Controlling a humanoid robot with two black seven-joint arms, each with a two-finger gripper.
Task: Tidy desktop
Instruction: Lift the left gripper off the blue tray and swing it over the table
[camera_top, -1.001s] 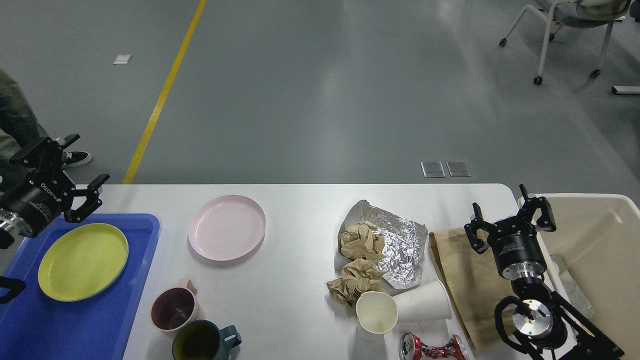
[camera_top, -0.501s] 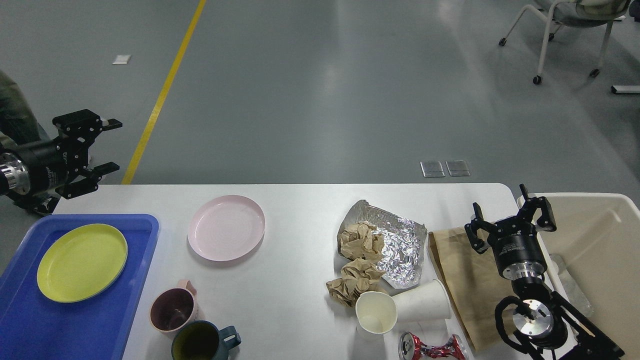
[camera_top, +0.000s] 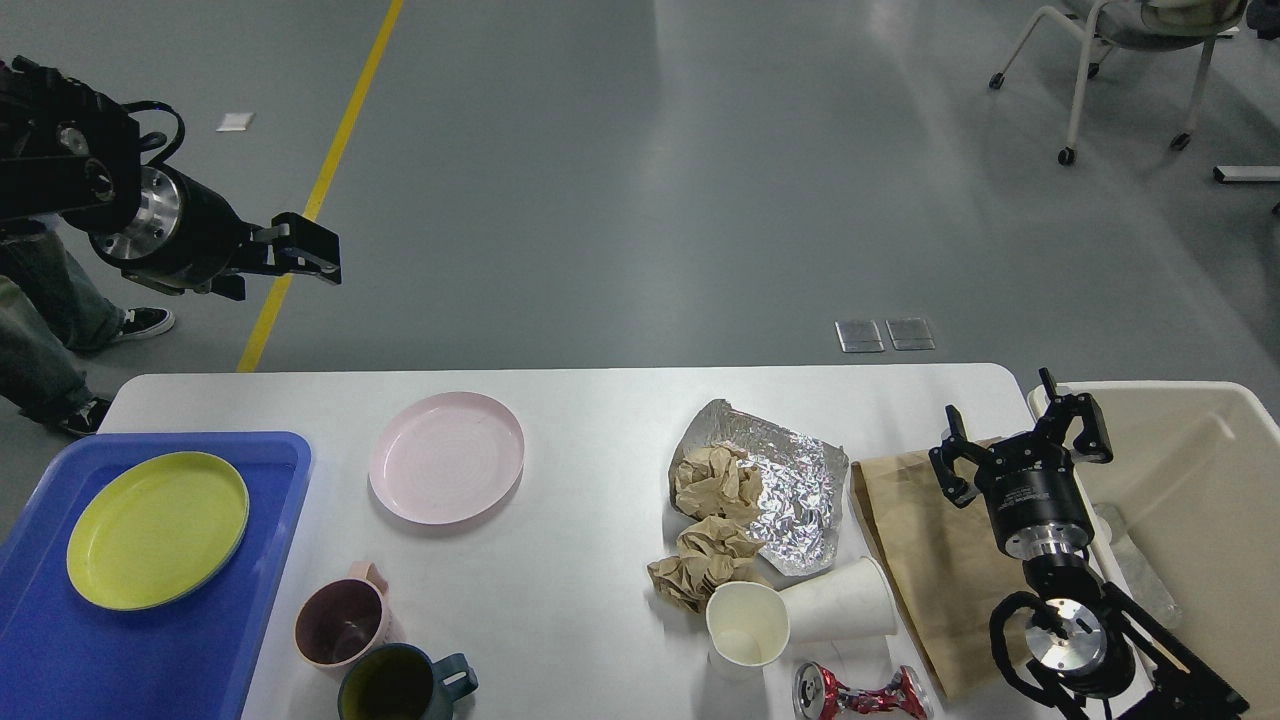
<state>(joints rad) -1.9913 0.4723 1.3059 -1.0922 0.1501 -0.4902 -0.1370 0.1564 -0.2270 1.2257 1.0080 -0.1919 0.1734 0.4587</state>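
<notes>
No writing is legible on the desktop (camera_top: 560, 600); right claw (camera_top: 1018, 437) spread, left claw (camera_top: 300, 255) unclear.

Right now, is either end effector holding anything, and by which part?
Nothing is held. The right end effector is open and empty; the left end effector carries nothing.

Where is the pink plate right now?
In the head view, the pink plate lies empty on the white desktop, left of the middle. It sits just right of the blue tray and above the two mugs.
</notes>
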